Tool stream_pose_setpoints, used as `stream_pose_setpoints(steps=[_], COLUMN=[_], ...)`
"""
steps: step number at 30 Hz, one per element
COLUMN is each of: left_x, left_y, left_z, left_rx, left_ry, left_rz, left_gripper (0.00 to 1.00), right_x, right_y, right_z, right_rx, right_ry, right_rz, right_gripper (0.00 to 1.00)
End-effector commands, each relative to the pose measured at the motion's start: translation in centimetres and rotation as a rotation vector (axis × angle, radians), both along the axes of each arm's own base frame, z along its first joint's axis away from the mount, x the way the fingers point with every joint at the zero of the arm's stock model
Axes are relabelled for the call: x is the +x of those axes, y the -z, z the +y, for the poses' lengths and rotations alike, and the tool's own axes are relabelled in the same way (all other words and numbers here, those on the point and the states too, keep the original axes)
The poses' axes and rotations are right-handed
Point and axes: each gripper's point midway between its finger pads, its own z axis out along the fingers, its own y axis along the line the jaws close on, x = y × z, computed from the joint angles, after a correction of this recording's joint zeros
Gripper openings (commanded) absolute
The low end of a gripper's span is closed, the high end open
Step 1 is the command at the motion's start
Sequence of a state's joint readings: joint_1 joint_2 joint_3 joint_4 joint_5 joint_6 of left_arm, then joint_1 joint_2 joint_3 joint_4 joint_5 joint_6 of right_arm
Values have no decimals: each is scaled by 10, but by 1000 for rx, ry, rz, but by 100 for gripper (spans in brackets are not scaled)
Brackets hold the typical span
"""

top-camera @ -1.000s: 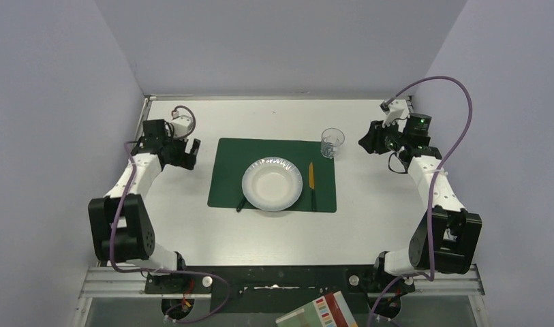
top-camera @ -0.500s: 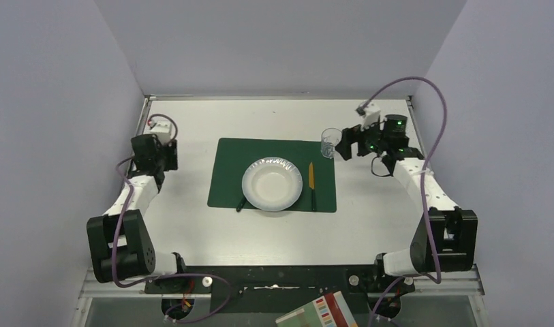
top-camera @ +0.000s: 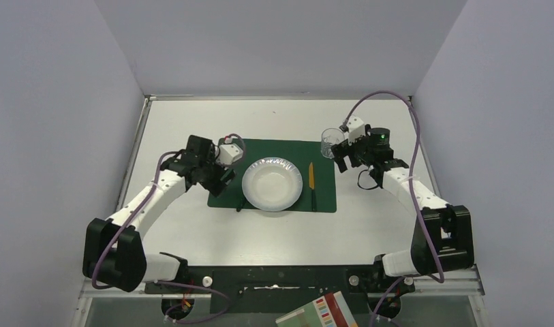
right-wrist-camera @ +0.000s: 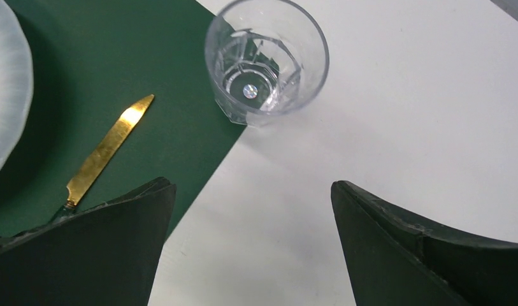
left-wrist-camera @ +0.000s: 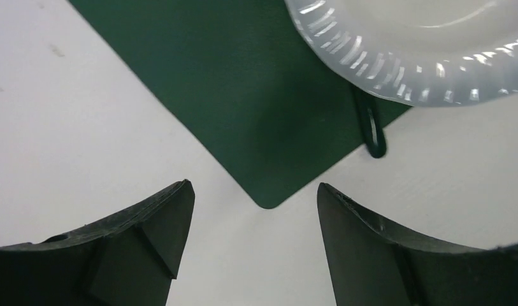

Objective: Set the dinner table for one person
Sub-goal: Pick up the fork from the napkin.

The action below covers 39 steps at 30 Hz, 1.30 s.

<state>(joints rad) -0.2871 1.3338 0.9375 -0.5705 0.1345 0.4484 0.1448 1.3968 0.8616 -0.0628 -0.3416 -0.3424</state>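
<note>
Dinner table (top-camera: 192, 225): wide white tabletop with a thin metal rim, filling the floor between pale walls (top-camera: 56, 102), arm bases (top-camera: 158, 262) bolted at its near edge.

Dark green placemat (top-camera: 260, 153): flat at mid-table, rounded corners, long side running left to right.

White plate (top-camera: 272, 185): fluted rim, lying on the placemat a little near of centre, near rim reaching the mat's near edge.

Left gripper (left-wrist-camera: 255, 191): hovering at the placemat's near-left corner, just left of the plate, jaws apart, nothing between them.

Right gripper (right-wrist-camera: 253, 188): hovering by the placemat's far-right corner, jaws spread wide, holding nothing.

Knife (right-wrist-camera: 103, 153): gold blade, dark handle, lying on the placemat right of the plate, parallel to the mat's right edge, blade toward the far side.

Clear faceted glass (right-wrist-camera: 267, 57): upright at the placemat's far-right corner, just ahead of the right fingertips and untouched; on the mat's edge or just off it, hard to tell.

Slim dark handle (left-wrist-camera: 369, 127): poking out from under the plate's near-left rim, tip past the mat's edge onto the table; which utensil, impossible to tell.
</note>
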Motion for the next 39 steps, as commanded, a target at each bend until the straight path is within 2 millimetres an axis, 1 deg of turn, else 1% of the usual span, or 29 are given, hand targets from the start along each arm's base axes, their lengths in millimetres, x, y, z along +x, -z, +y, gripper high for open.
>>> stream_pose_setpoints(steps=[1,3,5,8,10,12,15,19,23,26,29,32,39], left_x=[-34,-38,-37,-35,-38,-38,-37,-37,-34,-33,-33,-33,-36], left_y=[-7,-7,-3,7,13,21,31,38,43,48,54,61,72], left_z=[-26,-42,-51,-68,-83,-89,-89,-92,-91,-92,-95,-95,-95], left_rx=[-27,-54,-53,-53,-59,-55,-49,-65,-54,-58,-59,-46,-39], left_ry=[23,33,18,5,15,15,-4,-14,-25,-20,-13,-10,-5], left_rz=[66,85,83,74,86,92,106,114,109,108,124,137,158], left_gripper=[71,71,71,71,71,71,71,71,70,61,56,54,54], right_x=[14,14,13,12,13,13,12,11,11,10,10,10,10], right_y=[-37,-37,-37,-38,-38,-37,-37,-37,-38,-38,-37,-38,-39], right_z=[-15,-21,-24,-22,-23,-24,-24,-25,-25,-25,-25,-25,-25], right_rx=[56,67,81,93,94,95,103,107,112,112,112,114,118], right_ry=[50,68,72,64,72,77,69,68,66,65,65,67,66], right_rz=[-158,-162,-160,-159,-156,-152,-152,-152,-153,-154,-156,-158,-157], right_gripper=[98,98,98,98,98,98,98,98,98,98,98,98,98])
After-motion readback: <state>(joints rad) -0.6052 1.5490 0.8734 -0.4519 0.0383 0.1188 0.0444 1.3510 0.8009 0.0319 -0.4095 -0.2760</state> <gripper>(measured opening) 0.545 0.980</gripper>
